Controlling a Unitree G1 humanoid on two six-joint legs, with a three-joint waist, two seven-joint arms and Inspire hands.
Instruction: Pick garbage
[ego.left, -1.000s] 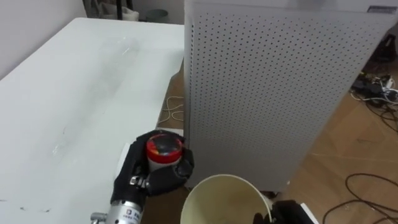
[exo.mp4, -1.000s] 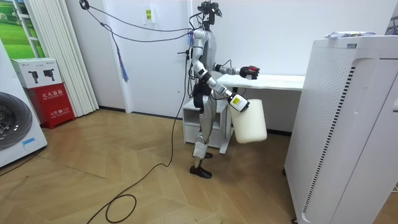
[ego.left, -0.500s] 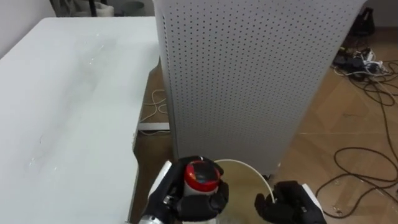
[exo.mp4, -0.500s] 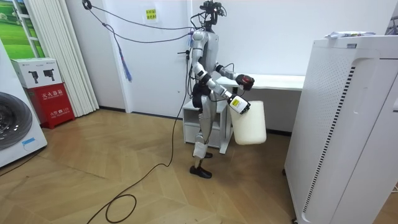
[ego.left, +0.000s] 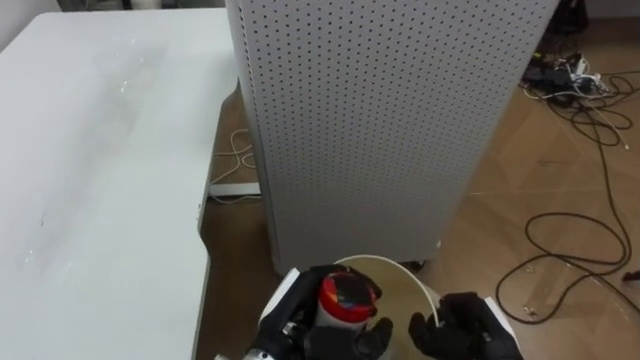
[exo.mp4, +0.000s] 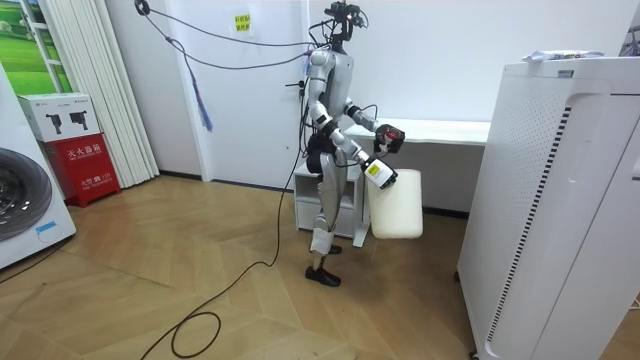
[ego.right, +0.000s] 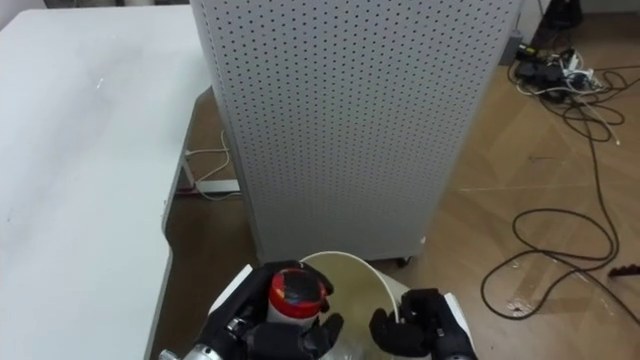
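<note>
Nearest the camera, the left hand (ego.left: 300, 330) had its dark fingers curled round a small round can (ego.left: 343, 297) with a glossy red top and a dark patch at the top's middle. The can stood upright in that grip, just over the near left part of the bin's mouth. The bin (ego.left: 395, 266) was a smooth cream plastic tub with a thin round rim, open at the top. The right hand (ego.left: 465, 330) was closed on the right side of that rim, fingers hooked over the edge, carrying the bin off the floor.

To the left ran the worktop (ego.left: 90, 180), flat, white and matt, its notched edge close beside the left hand. A narrow strip of bare floor showed between that edge and the bin. Just beyond the bin stood a tall white cabinet (ego.left: 370, 120), box-shaped, its sheet sides dotted all over with small round holes. Its near corner stood just beyond the bin's far rim.

To the right, the wood floor (ego.left: 560, 200) lay open, crossed by loose dark cables (ego.left: 570, 255).

In the room view the robot stood upright at the end of the worktop, the bin hanging before it, well apart from the cabinet.
</note>
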